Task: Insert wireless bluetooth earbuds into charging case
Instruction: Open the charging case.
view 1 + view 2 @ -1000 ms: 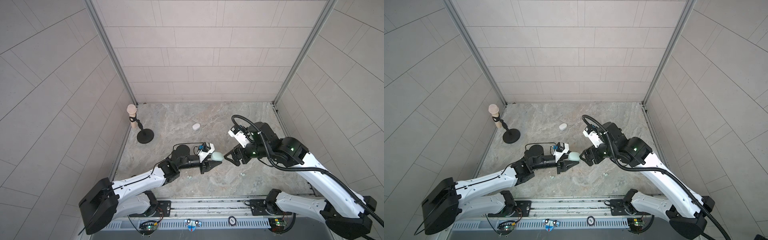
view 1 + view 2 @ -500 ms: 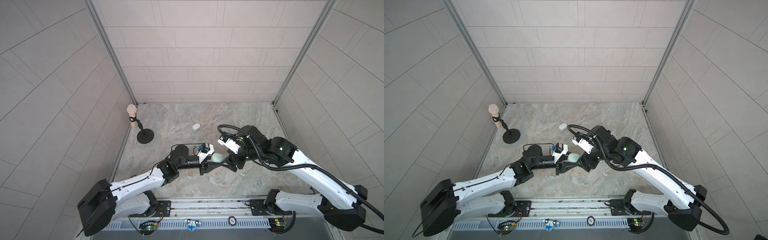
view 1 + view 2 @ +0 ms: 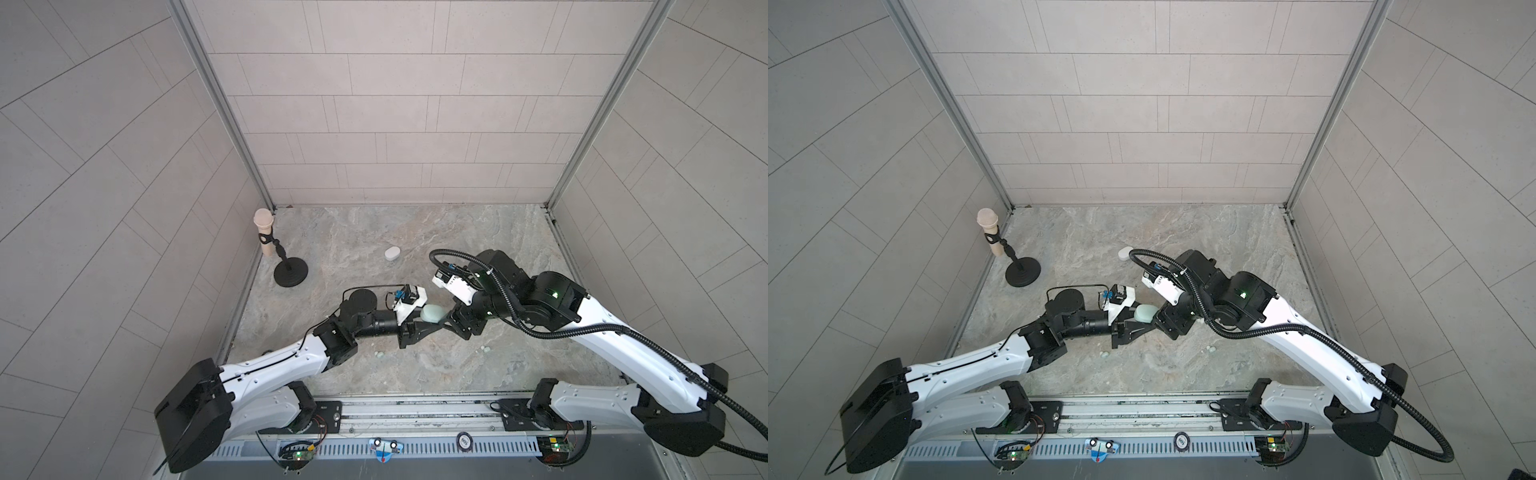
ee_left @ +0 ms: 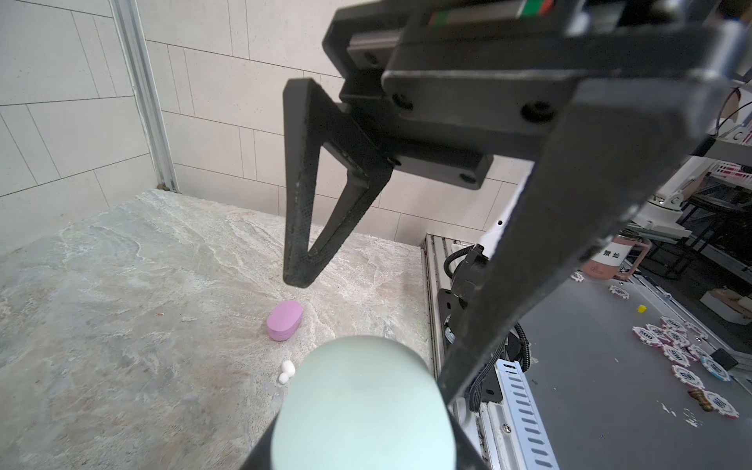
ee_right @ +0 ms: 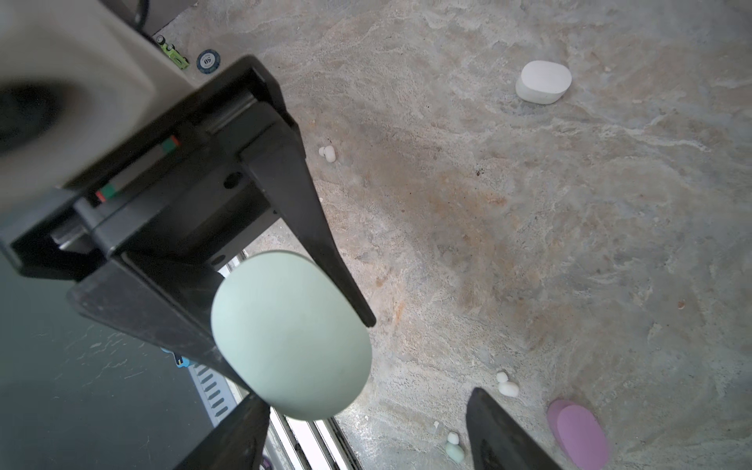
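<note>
Mint-green charging case point(image 3: 432, 312) was up off the table point(image 3: 374, 232), clamped at one end in the left gripper point(image 5: 301, 358) and offered to the right gripper point(image 5: 366, 394). Its jaws gaped wide by the free end, probably to prise the lid. Mint earbuds point(image 5: 453, 447) lay loose on the table, uninserted.

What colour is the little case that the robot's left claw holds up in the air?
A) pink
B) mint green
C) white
B: the left gripper is shut on the pill-shaped mint-green plastic case, while the white pill-shaped plastic case and the pink pill-shaped plastic case lie on the marbled stone tabletop.
</note>
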{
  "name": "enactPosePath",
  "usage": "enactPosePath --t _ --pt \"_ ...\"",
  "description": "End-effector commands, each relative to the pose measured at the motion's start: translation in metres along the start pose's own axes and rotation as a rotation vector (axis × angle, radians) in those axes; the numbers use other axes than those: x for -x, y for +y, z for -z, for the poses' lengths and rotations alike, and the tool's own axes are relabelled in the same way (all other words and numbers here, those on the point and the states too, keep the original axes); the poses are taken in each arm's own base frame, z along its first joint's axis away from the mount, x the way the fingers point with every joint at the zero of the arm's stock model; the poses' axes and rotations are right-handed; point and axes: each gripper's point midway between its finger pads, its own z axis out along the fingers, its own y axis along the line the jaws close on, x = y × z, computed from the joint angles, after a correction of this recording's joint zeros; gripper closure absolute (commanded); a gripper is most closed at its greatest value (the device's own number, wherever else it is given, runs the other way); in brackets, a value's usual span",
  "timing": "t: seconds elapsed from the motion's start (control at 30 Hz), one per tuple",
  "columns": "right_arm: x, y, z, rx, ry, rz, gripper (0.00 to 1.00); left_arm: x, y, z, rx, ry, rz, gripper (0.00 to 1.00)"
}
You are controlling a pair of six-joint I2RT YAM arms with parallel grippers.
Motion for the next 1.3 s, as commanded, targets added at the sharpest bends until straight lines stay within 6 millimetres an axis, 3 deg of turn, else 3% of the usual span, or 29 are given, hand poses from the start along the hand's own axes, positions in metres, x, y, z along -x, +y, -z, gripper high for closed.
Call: enactPosePath --t 0.0,0.53,0.97,1.13,1.27 --pt "0.027 -0.020 0.012 -0.117 -0.097 0.001 0.22 0.012 -0.018 0.004 -0.075 -0.037 -0.032 0.84" --pt "0.038 -0.029 0.025 -0.156 -0.133 -0.043 0.19 0.016 -0.017 0.006 -0.066 -0.061 -0.015 0.86" --pt "0.036 -0.007 0.043 0.000 -0.133 -0.154 0.05 0.016 0.005 0.024 0.074 -0.136 0.040 0.87" --pt "0.022 -0.024 0.045 -0.009 -0.117 -0.344 0.04 0.016 0.015 0.034 0.136 -0.156 0.035 0.87" --pt "-0.017 -0.050 0.025 -0.052 -0.034 -0.571 0.01 0.016 0.022 0.044 0.185 -0.170 0.029 0.87"
